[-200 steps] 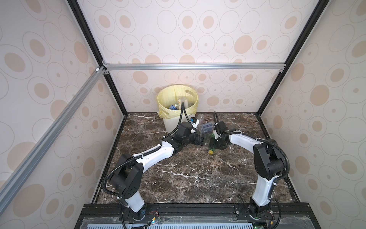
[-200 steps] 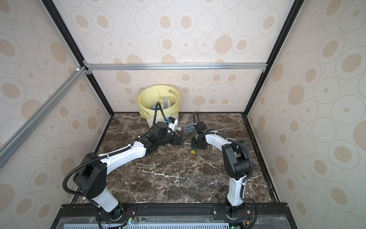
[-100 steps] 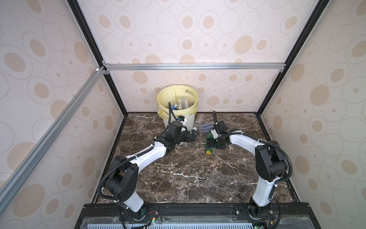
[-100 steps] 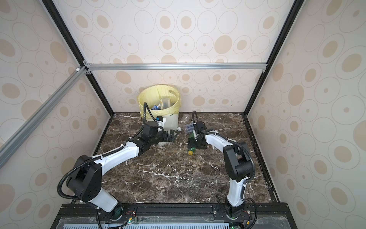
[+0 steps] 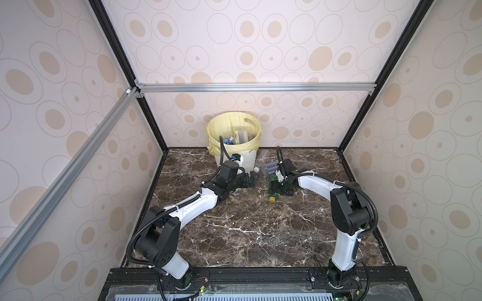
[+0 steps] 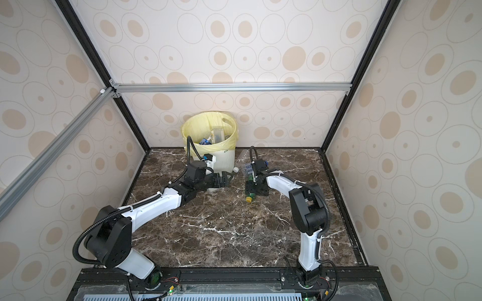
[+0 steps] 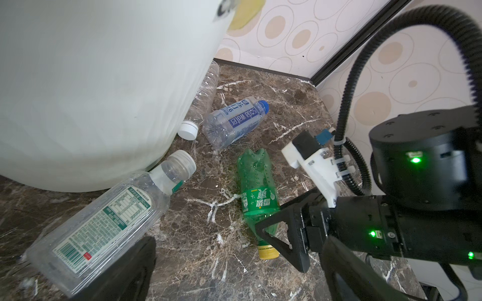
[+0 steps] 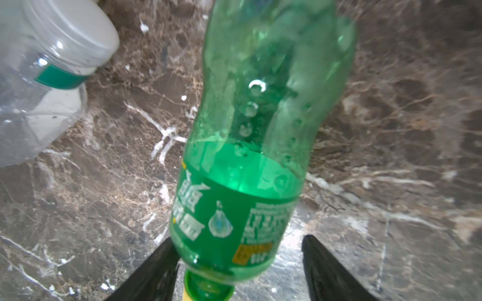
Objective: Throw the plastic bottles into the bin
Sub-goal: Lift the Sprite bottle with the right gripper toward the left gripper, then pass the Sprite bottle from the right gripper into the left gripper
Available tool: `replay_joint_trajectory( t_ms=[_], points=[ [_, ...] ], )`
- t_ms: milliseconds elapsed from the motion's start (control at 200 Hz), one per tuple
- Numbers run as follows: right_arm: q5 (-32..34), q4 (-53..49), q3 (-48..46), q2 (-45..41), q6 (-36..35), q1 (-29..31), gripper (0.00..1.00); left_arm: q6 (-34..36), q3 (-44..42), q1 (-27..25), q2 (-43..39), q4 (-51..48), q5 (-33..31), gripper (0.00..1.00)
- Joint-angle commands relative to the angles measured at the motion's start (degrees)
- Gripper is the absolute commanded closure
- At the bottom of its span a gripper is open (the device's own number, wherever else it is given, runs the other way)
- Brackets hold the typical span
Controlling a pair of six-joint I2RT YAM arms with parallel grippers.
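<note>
From my left, the left tool [image 5: 250, 179] sits low over the worktop [image 5: 247, 229], just in front of the bin [image 5: 249, 160]. Its jaws are spread wide and grip nothing. Through its wrist camera I see a clear bottle with a green-and-white label [image 7: 104, 224] lying on its side. The cap end is right by the bin wall and the base end is beside one black finger [image 7: 130, 263] of that tool. I cannot tell whether finger and bottle touch.

The bin stands at the back of the worktop against the rear wall. A yellow bag [image 5: 243, 147] is folded over its rim and several bottles [image 5: 240, 135] are already inside.

Just right of the bin's foot a bare clear bottle [image 7: 204, 96] with a white cap rests along the bin wall. Next to it is a clear bottle with a blue label and blue cap [image 7: 234, 122], also on its side.

Nearer to me lies the green bottle [image 8: 260, 125], its yellow cap [image 7: 267, 252] pointing toward the front. The right tool [image 5: 273, 189] straddles the bottle's label end with its jaws apart. One finger [image 8: 154, 271] is close against the bottle, while bare marble shows between the plastic and the opposite finger [image 8: 323, 265], so nothing is clamped. The green bottle rests on the worktop.
</note>
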Motion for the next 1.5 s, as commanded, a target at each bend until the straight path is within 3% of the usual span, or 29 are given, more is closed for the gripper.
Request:
replay_joint_trajectory(
  t_ms=[0, 360, 610, 1145, 1495],
  points=[
    [0.7, 0.1, 1.9, 1.6, 0.8, 0.4, 0.26, -0.7, -0.1, 0.4, -2.0, 1.2, -0.7, 0.01],
    [0.4, 0.4, 3.6, 4.8, -0.6, 0.8, 0.36, -1.5, -1.1, 0.5, -2.5, 1.4, -0.6, 0.01],
    [-2.2, 0.1, 2.0, 0.5, -3.9, 0.7, 0.46, -2.6, -2.3, 1.2, -3.4, 1.8, -0.5, 0.01],
    [-19.2, 2.6, -0.8, -15.9, -11.7, 2.9, 0.47, -1.2, 5.1, 3.2, -3.2, -0.3, 1.7, 0.01],
    [-24.3, 6.8, -0.4, -20.3, -11.1, 4.8, 0.47, -8.6, 4.9, 6.9, -3.8, 5.1, 10.3, 0.04]
  ],
)
